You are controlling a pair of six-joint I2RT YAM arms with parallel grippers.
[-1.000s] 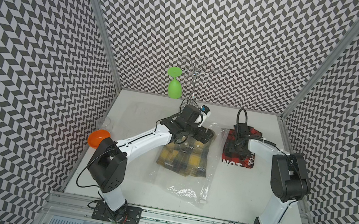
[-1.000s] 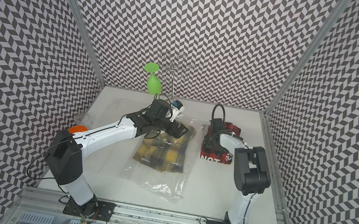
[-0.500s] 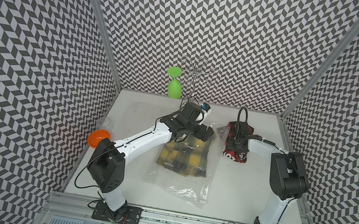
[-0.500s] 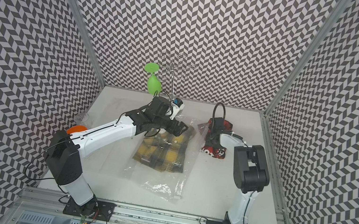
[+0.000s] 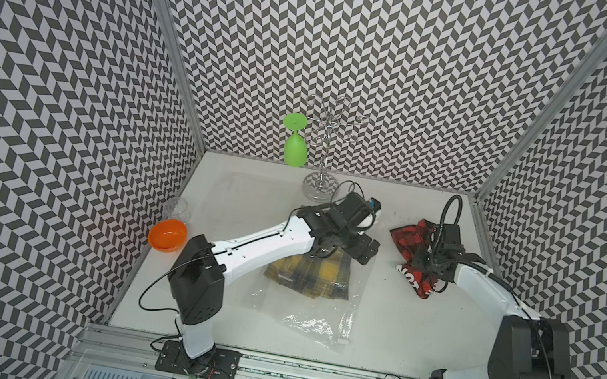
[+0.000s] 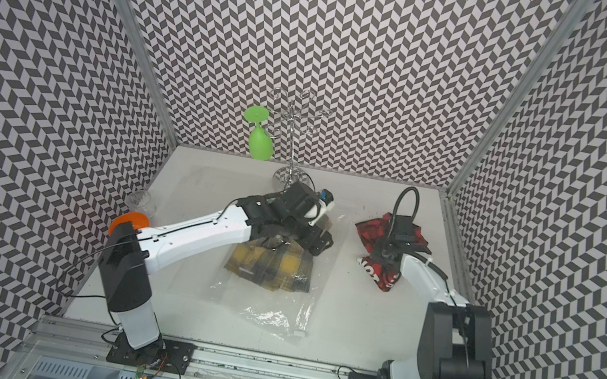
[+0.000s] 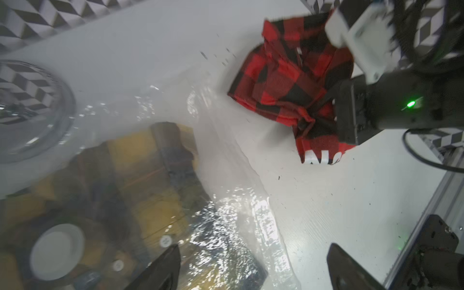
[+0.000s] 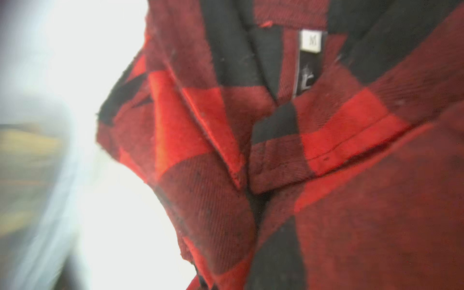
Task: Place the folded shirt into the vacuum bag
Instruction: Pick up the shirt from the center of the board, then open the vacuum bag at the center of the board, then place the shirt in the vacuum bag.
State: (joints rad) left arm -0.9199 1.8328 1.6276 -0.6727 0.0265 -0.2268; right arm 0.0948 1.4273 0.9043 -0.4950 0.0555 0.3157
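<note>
While the vacuum bag (image 5: 312, 323) lies flat mid-table with its crinkly end nearest, a yellow plaid shirt (image 5: 309, 280) sits inside it; the left gripper (image 7: 253, 262) hovers over the bag's far end, jaws spread wide, nothing in them; just right of the bag, the right gripper (image 5: 428, 258) pinches the bunched-up red plaid shirt (image 5: 409, 238).

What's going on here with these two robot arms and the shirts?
The right end effector is clamped on a bunched red shirt at the right side of the table, beside the clear bag. The left end effector hangs open over the bag's far end, gripping nothing. A yellow shirt already lies inside the bag; the red shirt is not in yet.
</note>
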